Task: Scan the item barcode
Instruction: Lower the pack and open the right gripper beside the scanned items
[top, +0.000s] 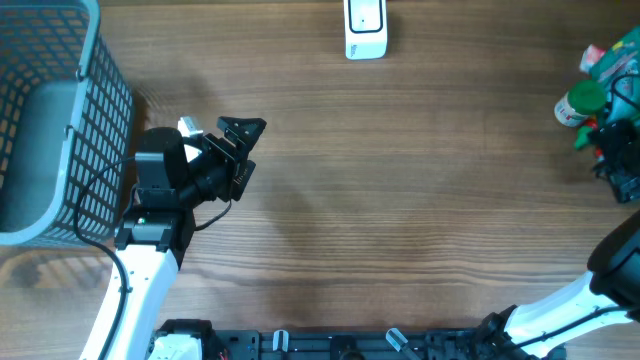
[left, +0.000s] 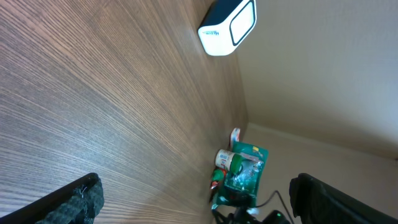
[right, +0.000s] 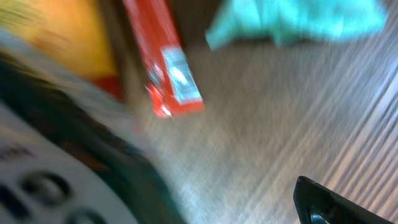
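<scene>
- The items to scan lie in a small pile at the right edge of the counter (top: 400, 200). I make out a green-capped bottle (top: 582, 102) and, touching it, a teal packet (top: 622, 55).
- From the left wrist camera the bottle shows a white label with red print under the green cap, and the teal packet has a glossy, crinkled face. I cannot read a barcode on either.
- The right wrist camera is heavily blurred. It shows a flat red pack (right: 163, 62) with a pale label at its lower end lying on the wood, a teal shape above it and a yellow-orange shape to its left. I cannot identify the white object with dark spots at the lower left.
- The scanner (top: 365, 28) is a white unit with a dark-rimmed window. It stands at the far edge of the counter, near the middle and well apart from the pile.
- The basket (top: 100, 100) is grey-blue mesh and sits at the left end, just beside the left arm. I see only its solid grey floor through the opening.
- The left gripper (top: 245, 155) hovers over bare wood with its fingers (left: 68, 202) spread wide and gripping nothing.
- The right gripper (top: 620, 165) is at the pile with its fingers (right: 329, 202) set wide. Only one finger is visible from the wrist.
</scene>
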